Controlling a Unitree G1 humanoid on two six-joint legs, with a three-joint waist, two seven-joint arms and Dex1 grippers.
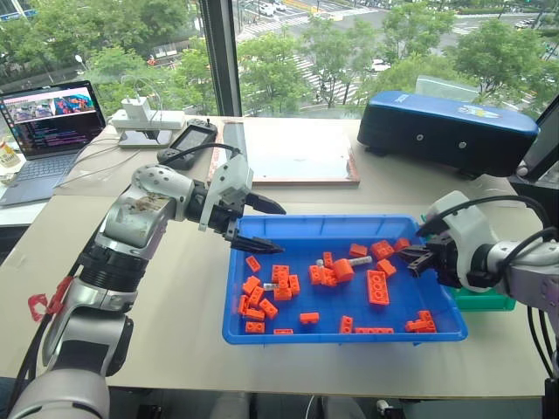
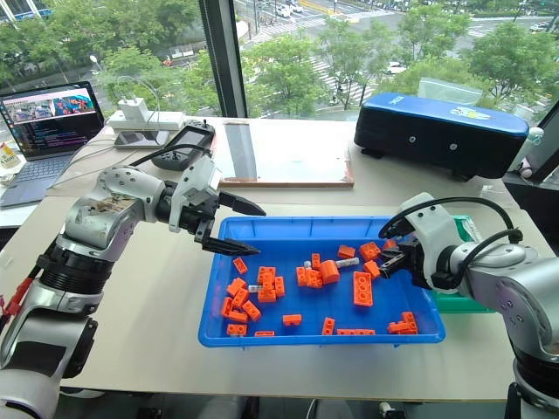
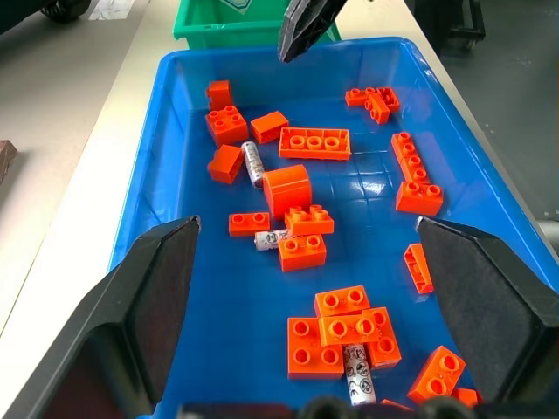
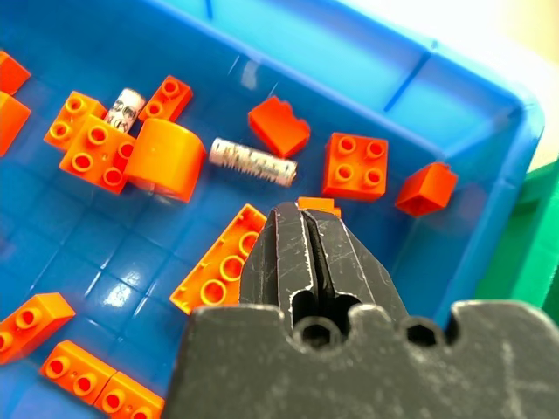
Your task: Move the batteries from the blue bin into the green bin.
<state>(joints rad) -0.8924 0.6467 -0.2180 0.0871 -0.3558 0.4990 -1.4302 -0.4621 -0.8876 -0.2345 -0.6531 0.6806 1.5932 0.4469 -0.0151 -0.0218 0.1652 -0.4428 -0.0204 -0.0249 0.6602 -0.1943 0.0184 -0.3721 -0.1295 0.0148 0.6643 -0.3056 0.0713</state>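
While the right claw point(image 4: 301, 229) hangs pinched tight on nothing above the blue bin point(image 1: 288, 334) at right, the left claw point(image 1: 262, 225) gapes wide, empty, upper left.

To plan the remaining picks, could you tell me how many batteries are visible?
3 batteries, all in the blue bin: one beside the rounded orange brick, one mid-bin against a brick pair, one half-tucked under bricks at the left gripper's end. Bricks may hide others.

bright daylight | from window point(image 1: 349, 52) behind | sharp | soft shadows
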